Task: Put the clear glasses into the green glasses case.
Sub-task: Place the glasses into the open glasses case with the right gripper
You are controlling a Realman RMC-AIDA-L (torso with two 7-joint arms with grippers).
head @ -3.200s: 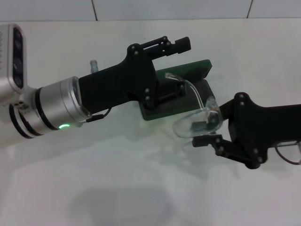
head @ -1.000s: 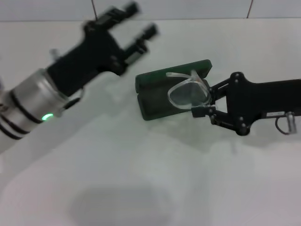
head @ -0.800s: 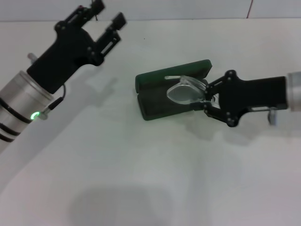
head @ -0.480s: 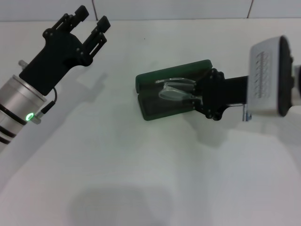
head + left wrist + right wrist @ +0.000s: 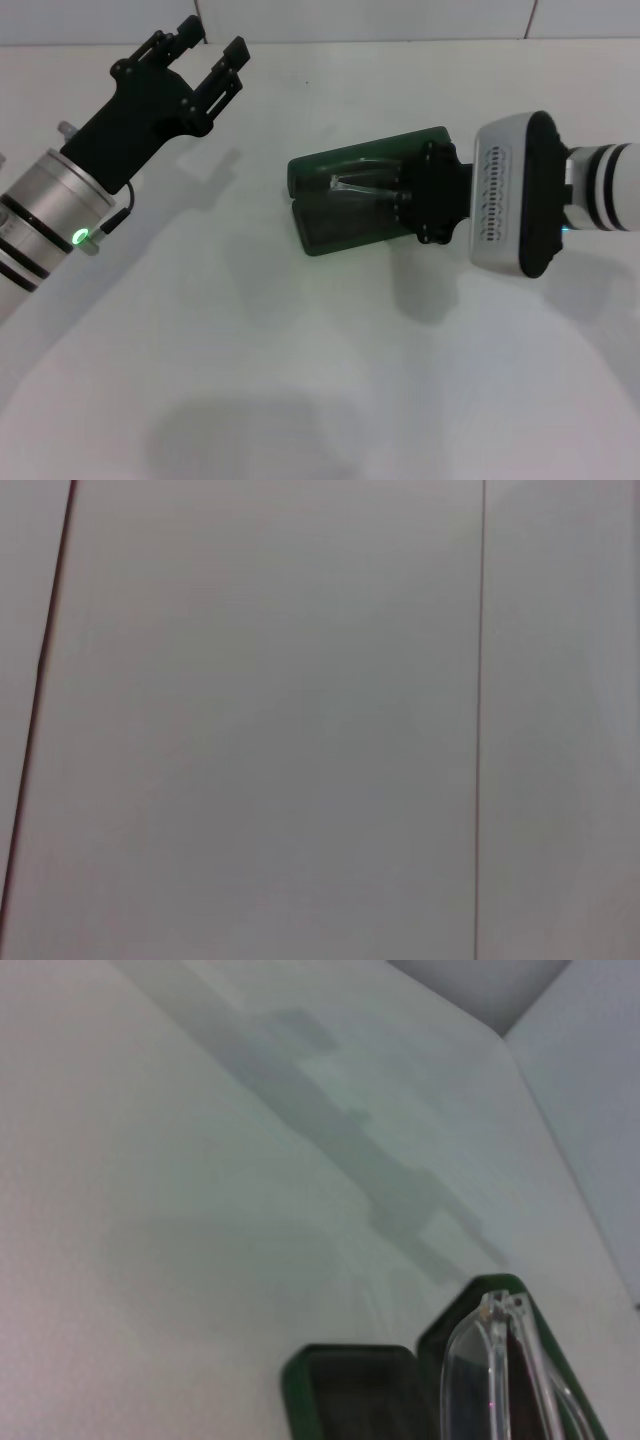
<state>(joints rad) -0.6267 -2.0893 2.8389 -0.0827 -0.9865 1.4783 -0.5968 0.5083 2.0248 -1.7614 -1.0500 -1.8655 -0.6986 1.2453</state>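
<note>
Lowering the clear glasses into the green glasses case, the right gripper (finger state cannot be told) must release them next; the left gripper is spread, far left.

The clear plastic wraparound glasses are sitting over the open dark green clamshell case, mid-table, right gripper adjoining.

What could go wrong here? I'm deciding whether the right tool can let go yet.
1. The clear glasses lie over the open green glasses case, but the right tool hides how they sit; letting go early might leave them resting on the rim.
2. In the right wrist view a temple stands above the case, so the lid might catch it.
3. The left tool is far off, so the case could slide.
</note>
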